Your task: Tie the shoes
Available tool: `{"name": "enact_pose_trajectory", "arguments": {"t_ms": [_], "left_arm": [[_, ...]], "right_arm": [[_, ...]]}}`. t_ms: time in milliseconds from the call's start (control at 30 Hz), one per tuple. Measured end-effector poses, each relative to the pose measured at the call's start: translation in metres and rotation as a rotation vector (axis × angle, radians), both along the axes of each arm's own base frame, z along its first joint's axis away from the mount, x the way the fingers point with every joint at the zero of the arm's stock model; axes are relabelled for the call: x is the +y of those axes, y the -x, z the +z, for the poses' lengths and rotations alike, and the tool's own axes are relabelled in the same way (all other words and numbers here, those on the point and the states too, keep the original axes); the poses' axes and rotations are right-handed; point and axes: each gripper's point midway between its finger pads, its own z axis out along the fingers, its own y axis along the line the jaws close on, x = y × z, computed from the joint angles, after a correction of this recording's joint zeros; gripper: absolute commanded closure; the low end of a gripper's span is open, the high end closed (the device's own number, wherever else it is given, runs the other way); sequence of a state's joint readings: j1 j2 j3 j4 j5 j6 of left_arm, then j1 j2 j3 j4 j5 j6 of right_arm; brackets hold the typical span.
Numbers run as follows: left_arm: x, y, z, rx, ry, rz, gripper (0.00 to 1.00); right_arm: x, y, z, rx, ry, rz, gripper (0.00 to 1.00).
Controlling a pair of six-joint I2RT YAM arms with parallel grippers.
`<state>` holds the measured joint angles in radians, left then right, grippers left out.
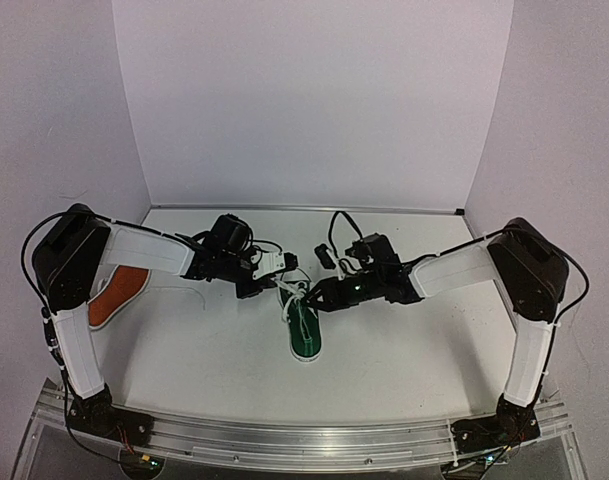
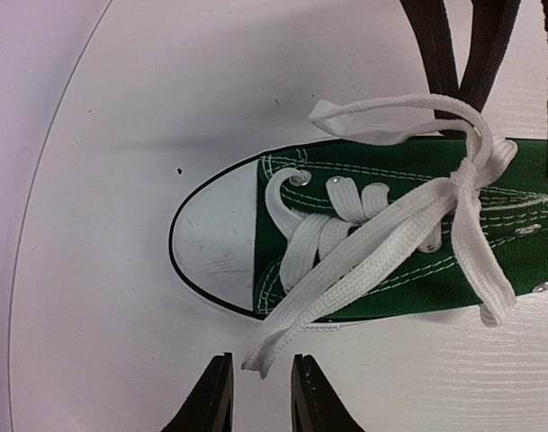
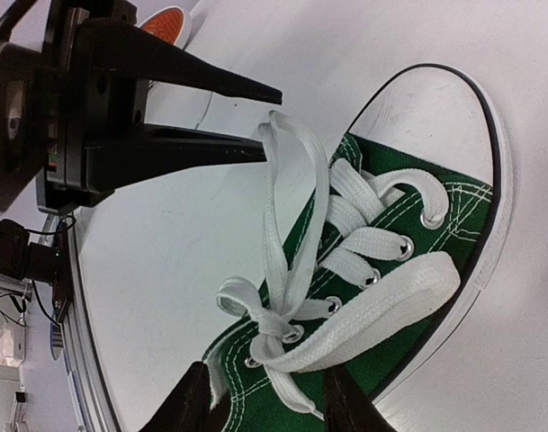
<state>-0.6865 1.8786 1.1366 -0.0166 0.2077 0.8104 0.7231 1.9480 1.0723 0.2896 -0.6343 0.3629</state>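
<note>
The dark green shoe (image 1: 306, 335) lies mid-table, toe towards the back wall, with its white laces tied in a bow knot (image 2: 464, 175). One long loop (image 2: 363, 247) runs from the knot across the shoe. Its tip lies between the fingertips of my left gripper (image 2: 261, 362), which stands open and is not pinching it. My right gripper (image 3: 272, 396) is open astride the shoe's collar beside the knot (image 3: 278, 324), with short lace tails hanging between its fingers. Both grippers meet over the shoe's laced front. The orange-red shoe (image 1: 119, 293) lies far left under the left arm.
My right wrist camera sits just behind the grippers. White walls close in the table at the back and both sides. An aluminium rail (image 1: 304, 435) with the arm bases runs along the near edge.
</note>
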Motion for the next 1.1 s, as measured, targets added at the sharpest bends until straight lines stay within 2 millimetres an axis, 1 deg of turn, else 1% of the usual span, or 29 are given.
{"name": "enact_pose_trajectory", "arguments": {"t_ms": [133,300,367,533,600,700,867,967,1100], "left_arm": [[0.000,0.000,0.000,0.000,0.000,0.000,0.73],[0.000,0.000,0.000,0.001,0.000,0.000,0.71],[0.000,0.000,0.000,0.001,0.001,0.000,0.69],[0.000,0.000,0.001,0.000,0.003,0.000,0.62],[-0.001,0.001,0.004,-0.003,0.008,-0.004,0.59],[-0.002,0.003,0.014,-0.014,0.027,-0.018,0.57],[-0.007,0.009,0.031,-0.025,0.067,-0.056,0.56],[-0.008,0.014,0.030,-0.018,0.064,-0.084,0.56],[-0.007,0.022,0.023,-0.001,0.026,-0.111,0.56]], "right_arm": [[0.002,0.000,-0.003,-0.005,0.017,0.010,0.68],[0.002,0.003,-0.008,-0.002,0.039,0.024,0.69],[0.001,0.005,-0.010,0.000,0.048,0.029,0.74],[-0.001,0.007,-0.013,0.004,0.060,0.037,0.94],[-0.001,0.007,-0.014,0.000,0.064,0.042,0.97],[-0.001,0.008,-0.014,0.001,0.066,0.044,1.00],[-0.002,0.009,-0.016,0.009,0.070,0.048,1.00],[-0.002,0.010,-0.016,0.011,0.070,0.050,1.00],[-0.002,0.010,-0.016,0.014,0.069,0.052,1.00]]}}
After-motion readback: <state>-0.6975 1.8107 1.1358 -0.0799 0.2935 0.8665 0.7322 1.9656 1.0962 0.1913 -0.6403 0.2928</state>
